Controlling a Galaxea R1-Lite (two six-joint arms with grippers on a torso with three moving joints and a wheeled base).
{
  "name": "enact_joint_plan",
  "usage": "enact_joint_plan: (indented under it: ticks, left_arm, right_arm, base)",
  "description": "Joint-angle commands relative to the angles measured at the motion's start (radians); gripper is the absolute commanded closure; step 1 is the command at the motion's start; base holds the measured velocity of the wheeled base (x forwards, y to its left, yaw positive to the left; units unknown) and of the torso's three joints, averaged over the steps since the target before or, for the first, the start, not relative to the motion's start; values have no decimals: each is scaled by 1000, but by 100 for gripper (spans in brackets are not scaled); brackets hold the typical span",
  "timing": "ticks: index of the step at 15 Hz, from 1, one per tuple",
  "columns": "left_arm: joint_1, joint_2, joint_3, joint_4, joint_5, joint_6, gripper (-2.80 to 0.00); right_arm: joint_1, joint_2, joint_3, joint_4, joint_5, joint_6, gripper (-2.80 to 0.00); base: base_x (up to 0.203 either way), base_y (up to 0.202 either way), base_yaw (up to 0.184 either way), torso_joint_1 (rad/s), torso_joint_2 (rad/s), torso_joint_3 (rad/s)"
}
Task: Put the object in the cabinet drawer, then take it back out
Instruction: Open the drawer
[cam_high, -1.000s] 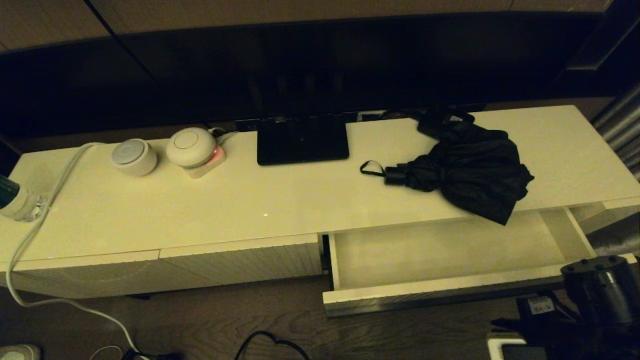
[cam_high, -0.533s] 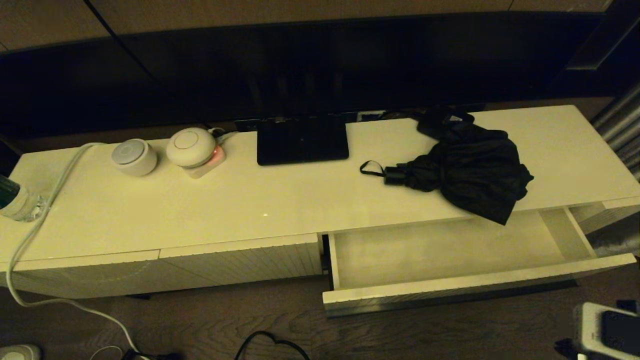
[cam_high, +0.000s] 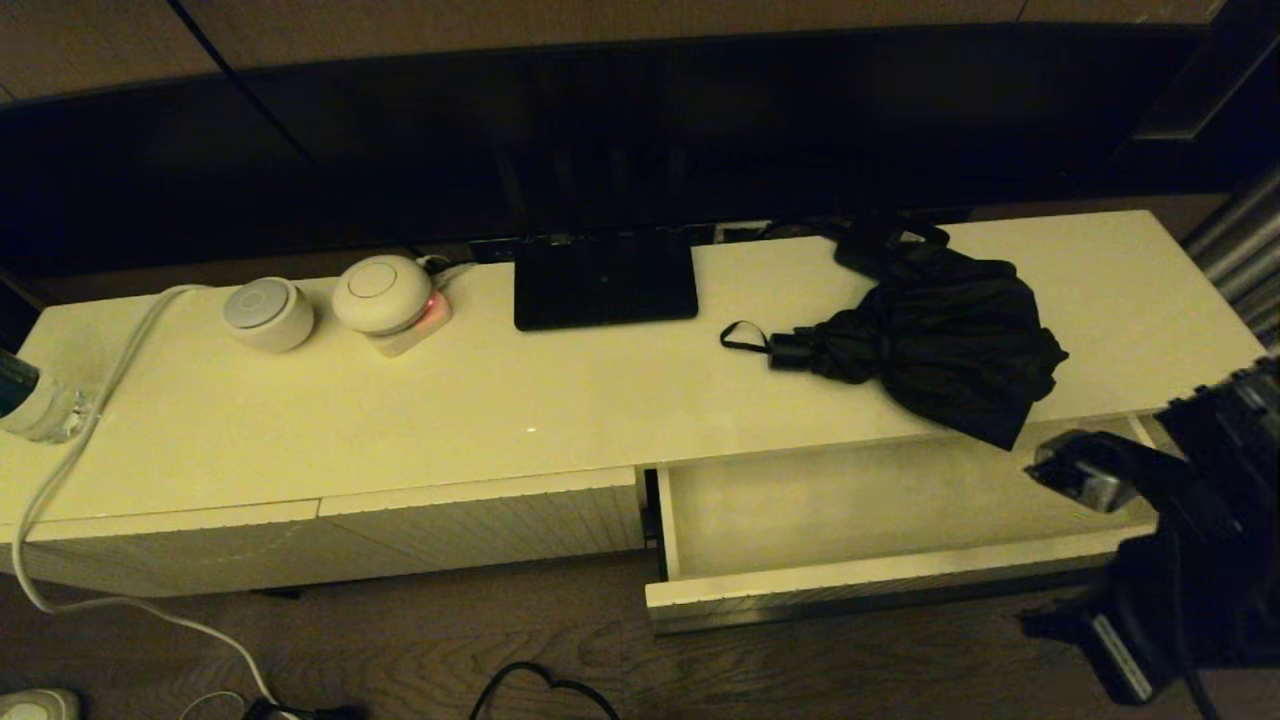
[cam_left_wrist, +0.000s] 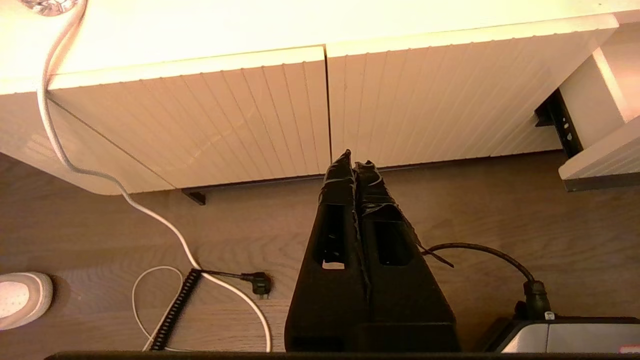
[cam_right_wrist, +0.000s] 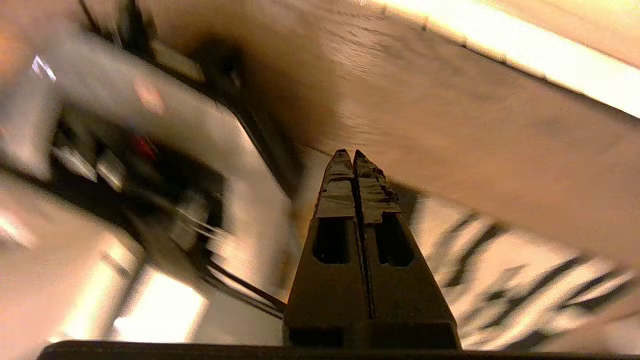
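Note:
The black folding umbrella lies on the cabinet top at the right, and nothing holds it. Its short handle and strap loop point left, and a fold of fabric hangs over the back of the cabinet drawer. The drawer is pulled out and its pale interior holds nothing. My right arm reaches in over the drawer's right end. The right gripper is shut on nothing. My left gripper is also shut, low above the floor before the closed ribbed fronts.
A flat black stand base sits mid-cabinet under the dark screen. Two round white devices, a white cable and a bottle occupy the left end. More cables lie on the wooden floor.
My right arm dropped almost out of sight at the lower right, then rose over the drawer's right end. The umbrella and drawer have not moved.

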Motion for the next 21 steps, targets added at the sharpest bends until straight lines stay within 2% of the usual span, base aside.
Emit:
enact_joint_plan:
  ticks: [1, 5, 7, 10, 16, 21]
  left_arm:
    - [0, 0, 3, 0, 1, 0, 0]
    - [0, 0, 3, 0, 1, 0, 0]
    - [0, 0, 3, 0, 0, 0, 0]
    - [0, 0, 3, 0, 1, 0, 0]
    - [0, 0, 3, 1, 1, 0, 0]
    - [0, 0, 3, 0, 1, 0, 0]
  right_arm:
    - [17, 183, -97, 0, -27, 165, 0]
    - [20, 299, -208, -13, -128, 278, 0]
    - [18, 335, -242, -32, -179, 292, 0]
    - [11, 376, -247, -117, -214, 289, 0]
    - [5, 434, -264, -204, -225, 267, 0]
    - [5, 446, -233, -189, -226, 226, 0]
  base:
    - [0, 0, 0, 0, 0, 0]
    - [0, 0, 0, 0, 0, 0]
    - [0, 0, 0, 0, 0, 0]
    - [0, 0, 0, 0, 0, 0]
    - [0, 0, 0, 0, 0, 0]
    - [0, 0, 0, 0, 0, 0]
